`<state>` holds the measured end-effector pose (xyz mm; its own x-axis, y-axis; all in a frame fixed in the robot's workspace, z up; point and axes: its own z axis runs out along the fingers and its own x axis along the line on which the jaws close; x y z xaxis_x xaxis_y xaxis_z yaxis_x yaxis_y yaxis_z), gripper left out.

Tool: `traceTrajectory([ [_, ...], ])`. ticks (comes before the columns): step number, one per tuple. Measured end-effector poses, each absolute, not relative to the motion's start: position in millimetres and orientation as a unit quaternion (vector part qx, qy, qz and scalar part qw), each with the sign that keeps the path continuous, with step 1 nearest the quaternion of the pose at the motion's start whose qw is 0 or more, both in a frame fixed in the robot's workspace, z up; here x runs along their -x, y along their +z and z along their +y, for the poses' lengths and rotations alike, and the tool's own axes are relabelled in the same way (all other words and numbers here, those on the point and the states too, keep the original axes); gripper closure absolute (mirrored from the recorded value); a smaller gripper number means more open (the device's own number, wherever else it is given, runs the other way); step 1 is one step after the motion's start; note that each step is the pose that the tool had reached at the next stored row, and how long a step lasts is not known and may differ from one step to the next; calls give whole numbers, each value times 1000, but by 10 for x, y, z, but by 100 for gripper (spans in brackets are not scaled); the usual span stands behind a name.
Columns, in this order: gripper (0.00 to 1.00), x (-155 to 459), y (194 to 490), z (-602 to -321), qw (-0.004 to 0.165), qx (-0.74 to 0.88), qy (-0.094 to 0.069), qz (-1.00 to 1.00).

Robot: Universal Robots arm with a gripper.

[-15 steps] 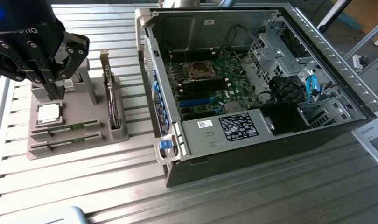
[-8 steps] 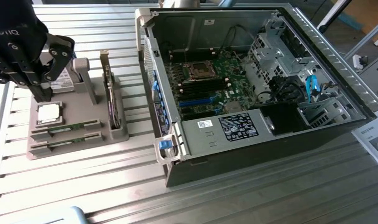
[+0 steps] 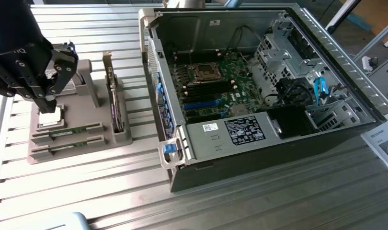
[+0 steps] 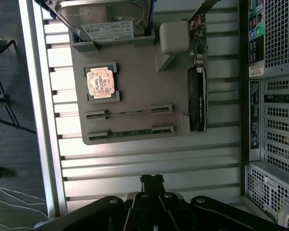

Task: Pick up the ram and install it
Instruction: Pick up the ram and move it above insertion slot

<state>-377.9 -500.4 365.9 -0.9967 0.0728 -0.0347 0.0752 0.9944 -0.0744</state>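
As I look through the exterior view, I count one gripper (image 3: 47,103), its claw closed with the fingers pressed together, hanging above the gray parts holder (image 3: 85,103) at the exterior view's left. On that holder I count two sticks. The inner ram stick (image 3: 75,130) is just beside one processor chip (image 3: 50,118), and the outer ram stick (image 3: 69,146) runs along the holder's edge. Both sit in slots, apart from the gripper. One graphics card (image 3: 115,103) stands on edge, and one hard drive (image 3: 69,52) sits partly behind the gripper. One open computer case (image 3: 322,62) lies to the exterior view's right, its motherboard (image 3: 210,88) exposed. Everything rests on a ribbed metal table (image 3: 258,201), and one printed sheet (image 3: 385,143) lies by the case.

Through the wrist view I see the same closed gripper (image 4: 152,180) well apart from both sticks (image 4: 130,112) (image 4: 130,132). Beyond the table's rail I see dark floor (image 4: 9,144) with cables (image 4: 9,197).
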Motion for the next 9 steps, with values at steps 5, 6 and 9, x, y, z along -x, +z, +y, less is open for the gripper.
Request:
traceTrajectory([
  [5,90,3780,3638,-5005,16,-29,-38,999],
  [6,90,3780,3639,-5004,17,-17,-38,999],
  [9,90,3780,3637,-5005,18,11,-37,999],
])
